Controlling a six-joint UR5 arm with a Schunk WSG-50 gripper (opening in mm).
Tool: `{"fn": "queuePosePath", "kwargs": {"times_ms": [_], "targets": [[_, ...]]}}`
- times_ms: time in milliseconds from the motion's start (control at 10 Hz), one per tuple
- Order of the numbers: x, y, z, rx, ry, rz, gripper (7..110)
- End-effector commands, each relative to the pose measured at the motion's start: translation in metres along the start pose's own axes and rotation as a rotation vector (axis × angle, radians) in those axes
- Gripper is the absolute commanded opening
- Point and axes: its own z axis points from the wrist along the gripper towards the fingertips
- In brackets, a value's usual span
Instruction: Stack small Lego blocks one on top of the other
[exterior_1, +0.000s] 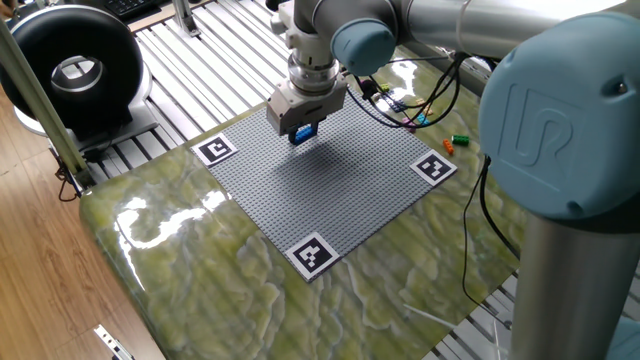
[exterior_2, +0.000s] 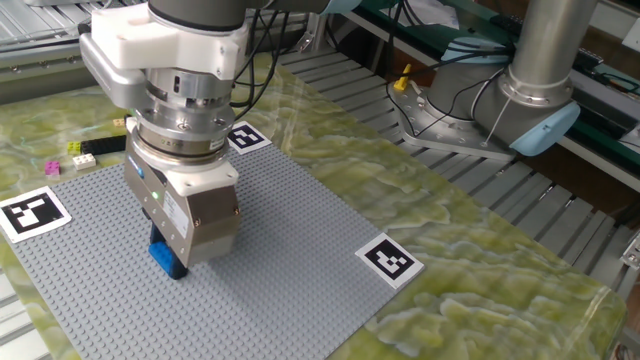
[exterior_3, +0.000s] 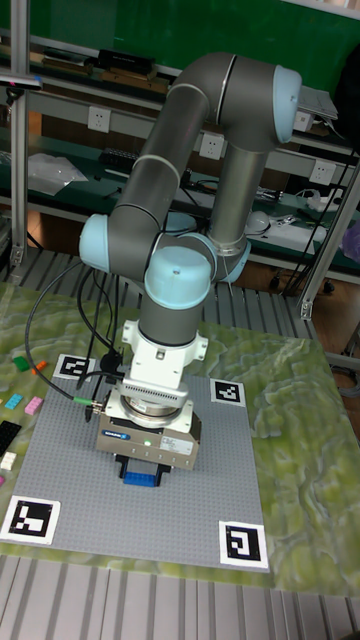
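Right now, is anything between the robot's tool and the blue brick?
No. The tool sits right over the blue brick on the grey plate, with nothing visible between them.
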Motion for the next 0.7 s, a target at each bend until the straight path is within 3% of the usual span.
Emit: {"fn": "queuePosePath", "kwargs": {"times_ms": [0,300,400,600], "targets": [[0.004,0.004,0.002,-0.01,0.01,0.01,7],[0.008,0.0,0.004,-0.042,0.018,-0.006,7],[0.012,-0.001,-0.004,-0.029,0.035,-0.004,7],[0.029,0.015,-0.029,-0.016,0.125,0.0,7]]}}
